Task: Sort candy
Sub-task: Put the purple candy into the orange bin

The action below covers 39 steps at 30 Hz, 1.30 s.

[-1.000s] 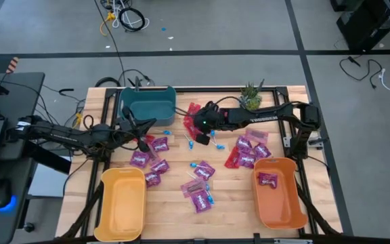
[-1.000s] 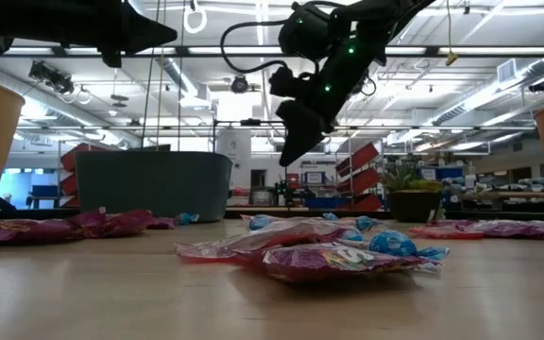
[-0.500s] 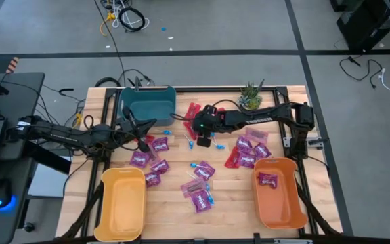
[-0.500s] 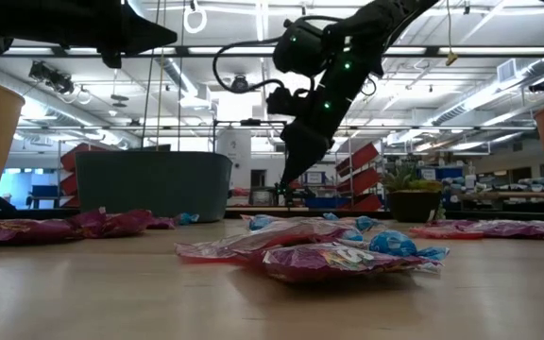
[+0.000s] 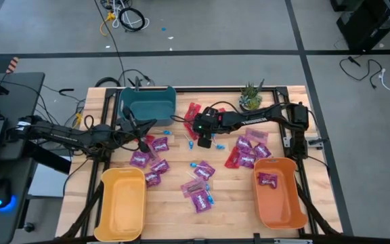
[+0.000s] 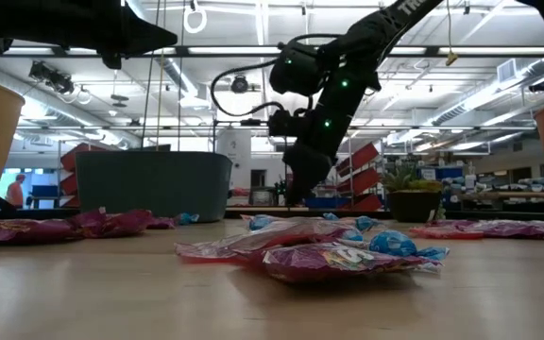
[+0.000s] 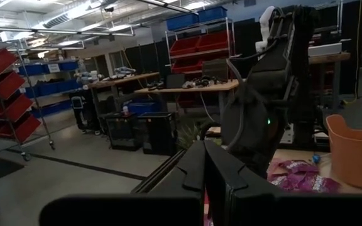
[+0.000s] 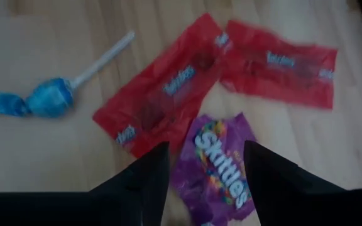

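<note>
Purple packets (image 5: pixel 200 195) and blue lollipops (image 5: pixel 210 198) are lying low in the frame between the empty yellow bin (image 5: pixel 121 212) and the orange bin (image 5: pixel 277 198), which is holding one packet (image 5: pixel 268 179). Mid-frame, more candy is sitting scattered across the bench (image 5: pixel 232 210). Upper centre, the right hand (image 5: pixel 204 139) is hanging half open and empty over red packets (image 8: pixel 168 100). At left, the left hand (image 5: pixel 143 144) is waiting closed. Sorting is barely begun.

Dark jointed arms (image 5: pixel 249 119), black cables, green indicator lights
</note>
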Tool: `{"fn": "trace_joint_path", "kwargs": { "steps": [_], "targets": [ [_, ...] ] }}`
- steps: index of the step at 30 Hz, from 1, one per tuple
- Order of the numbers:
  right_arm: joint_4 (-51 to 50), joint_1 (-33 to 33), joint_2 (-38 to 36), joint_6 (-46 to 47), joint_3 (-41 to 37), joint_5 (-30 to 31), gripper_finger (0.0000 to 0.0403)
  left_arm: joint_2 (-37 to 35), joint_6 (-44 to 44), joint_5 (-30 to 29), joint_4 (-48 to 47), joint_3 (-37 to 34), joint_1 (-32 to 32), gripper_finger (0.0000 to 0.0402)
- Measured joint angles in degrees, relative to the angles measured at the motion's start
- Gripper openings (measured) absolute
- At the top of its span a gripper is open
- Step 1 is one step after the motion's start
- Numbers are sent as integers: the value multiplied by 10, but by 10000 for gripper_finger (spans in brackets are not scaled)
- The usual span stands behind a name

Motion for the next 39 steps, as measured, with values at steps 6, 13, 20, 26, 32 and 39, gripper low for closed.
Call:
{"fn": "trace_joint_path", "kwargs": {
  "steps": [6,13,20,26,32,39],
  "targets": [
    [2,-8,14,20,-1,0,195,0,-1,0,-3,0,0,6],
    [-1,-15,31,29,-2,-16,197,0,-1,0,-9,0,0,6],
    [1,-17,39,34,-1,-23,195,0,-2,0,-11,0,0,6],
    [1,-20,39,42,-1,-27,166,0,-4,0,-11,0,0,6],
    [-5,-26,39,42,-1,-32,106,0,-6,0,-11,0,0,6],
    [-6,-29,39,42,-1,-38,42,0,-11,0,-12,0,0,6]
  ]
}}
